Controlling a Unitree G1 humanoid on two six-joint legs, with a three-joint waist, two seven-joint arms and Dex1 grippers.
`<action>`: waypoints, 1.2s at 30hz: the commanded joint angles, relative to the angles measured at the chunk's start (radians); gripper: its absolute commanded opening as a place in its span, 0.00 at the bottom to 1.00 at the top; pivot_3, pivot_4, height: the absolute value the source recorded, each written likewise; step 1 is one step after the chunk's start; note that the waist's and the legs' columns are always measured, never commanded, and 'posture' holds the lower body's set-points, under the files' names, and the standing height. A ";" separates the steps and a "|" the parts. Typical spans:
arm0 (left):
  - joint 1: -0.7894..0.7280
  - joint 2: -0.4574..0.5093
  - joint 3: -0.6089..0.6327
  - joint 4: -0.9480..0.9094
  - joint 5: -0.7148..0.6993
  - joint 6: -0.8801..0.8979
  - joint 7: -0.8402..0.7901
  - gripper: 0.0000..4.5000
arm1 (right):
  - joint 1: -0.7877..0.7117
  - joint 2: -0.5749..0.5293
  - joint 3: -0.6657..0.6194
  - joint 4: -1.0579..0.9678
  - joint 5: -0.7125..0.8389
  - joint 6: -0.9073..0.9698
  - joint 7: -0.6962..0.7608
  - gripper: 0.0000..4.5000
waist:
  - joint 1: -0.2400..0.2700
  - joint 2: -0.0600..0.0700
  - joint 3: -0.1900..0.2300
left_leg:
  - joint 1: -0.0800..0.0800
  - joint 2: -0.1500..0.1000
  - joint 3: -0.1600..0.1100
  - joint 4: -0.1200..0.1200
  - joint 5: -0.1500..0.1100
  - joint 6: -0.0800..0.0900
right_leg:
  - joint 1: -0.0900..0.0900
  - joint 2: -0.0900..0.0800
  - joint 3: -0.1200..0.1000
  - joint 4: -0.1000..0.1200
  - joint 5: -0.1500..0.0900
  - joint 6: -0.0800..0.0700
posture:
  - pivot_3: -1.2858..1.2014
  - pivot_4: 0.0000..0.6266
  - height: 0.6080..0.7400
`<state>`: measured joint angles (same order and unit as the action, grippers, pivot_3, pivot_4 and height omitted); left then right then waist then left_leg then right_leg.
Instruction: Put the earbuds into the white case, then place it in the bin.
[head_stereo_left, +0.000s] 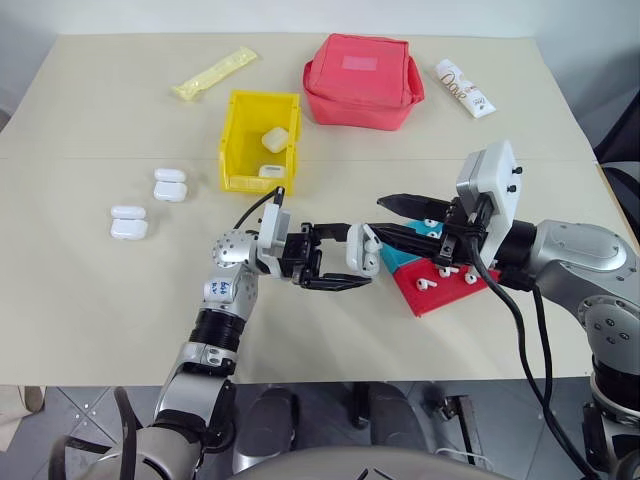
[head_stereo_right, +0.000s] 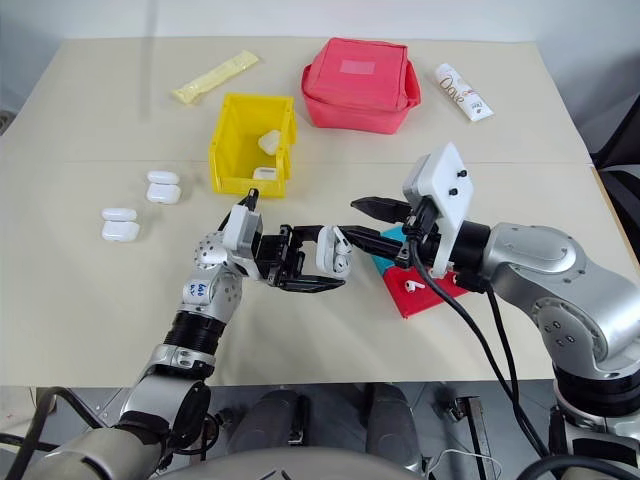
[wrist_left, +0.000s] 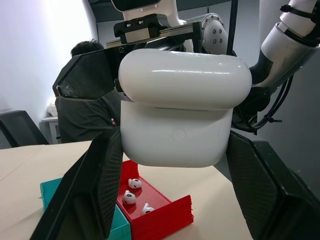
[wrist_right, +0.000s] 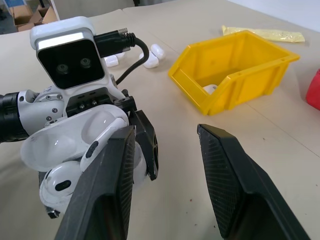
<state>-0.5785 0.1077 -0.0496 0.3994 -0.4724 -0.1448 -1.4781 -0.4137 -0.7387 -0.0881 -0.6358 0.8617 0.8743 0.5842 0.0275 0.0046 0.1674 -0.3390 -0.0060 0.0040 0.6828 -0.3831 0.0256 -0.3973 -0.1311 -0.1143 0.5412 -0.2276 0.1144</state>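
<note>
The right gripper (wrist_right: 165, 175) has its two black fingers spread apart over the beige surface (wrist_right: 310, 145). Just beside one finger, the left gripper (wrist_right: 125, 145) clamps an open white case (wrist_right: 75, 137) with an earbud (wrist_right: 62, 185) seated inside. Farther off stands the yellow bin (wrist_right: 240, 75), with more white cases (wrist_right: 150, 55) to the left of it.

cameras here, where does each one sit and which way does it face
Left and right eye views: head, looking down over both arms at the table and yellow bin.
Left wrist view: along the left end effector, shut on the white case.
Right wrist view: along the right end effector, jaws apart.
Shared: the case, in all views.
</note>
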 joint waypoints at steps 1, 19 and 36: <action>-0.006 -0.006 0.003 -0.024 -0.023 -0.013 0.000 0.61 | -0.006 -0.004 -0.037 -0.024 0.002 -0.012 -0.019 0.45 | 0.000 0.000 0.000 | 0.000 0.000 0.000 0.000 0.000 0.000 | 0.000 0.000 0.000 0.000 0.000 0.000 | 0.52 0.24 1.00; -0.012 -0.010 0.010 -0.010 -0.021 -0.023 0.010 0.61 | -0.038 -0.016 -0.057 0.008 -0.024 -0.022 -0.031 0.45 | 0.000 0.000 0.000 | 0.000 0.000 0.000 0.000 0.000 0.000 | 0.000 0.000 0.000 0.000 0.000 0.000 | 0.52 0.24 1.00; -0.043 -0.009 0.031 0.055 -0.014 -0.056 0.012 0.61 | -0.052 -0.125 -0.240 -0.098 0.431 0.274 -0.378 0.45 | 0.001 0.000 0.000 | -0.001 0.001 -0.003 0.000 0.000 0.000 | 0.000 -0.002 0.006 -0.003 0.000 -0.001 | 0.52 0.24 1.00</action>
<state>-0.5940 0.1022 -0.0244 0.4528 -0.4724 -0.1857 -1.4652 -0.4503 -0.8455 -0.2869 -0.6890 1.2181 1.1429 0.2669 0.0287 0.0049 0.1676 -0.3408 -0.0052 0.0009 0.6828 -0.3831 0.0254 -0.3972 -0.1335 -0.1085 0.5380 -0.2276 0.1137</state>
